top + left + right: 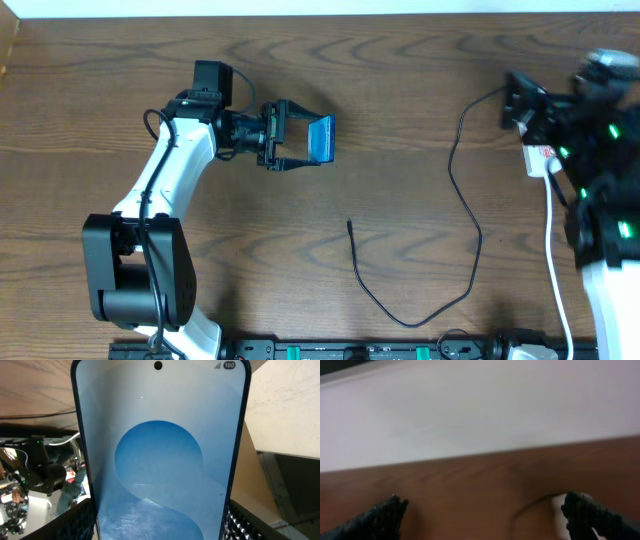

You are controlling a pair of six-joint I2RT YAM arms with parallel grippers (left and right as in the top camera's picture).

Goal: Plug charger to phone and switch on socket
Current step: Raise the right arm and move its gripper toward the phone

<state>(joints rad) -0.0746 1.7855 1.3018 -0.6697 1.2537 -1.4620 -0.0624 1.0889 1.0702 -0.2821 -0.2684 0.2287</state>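
Note:
My left gripper [292,136] is shut on the phone [322,138] and holds it on edge above the table at the left centre. In the left wrist view the phone [160,445] fills the frame, with its light-blue circle screen facing the camera and my fingers on both long edges. The charger's black cable [478,235] curves across the table, and its connector tip [350,223] lies loose at the centre. My right gripper [518,100] is open over the cable's far end. A white piece, probably the adapter [559,506], shows beside its right finger. The socket [540,158] is mostly hidden under my right arm.
The socket's white cord [555,265] runs toward the table's front edge on the right. A black rail [360,350] lines the front edge. A pale wall [470,410] stands behind the table's far edge.

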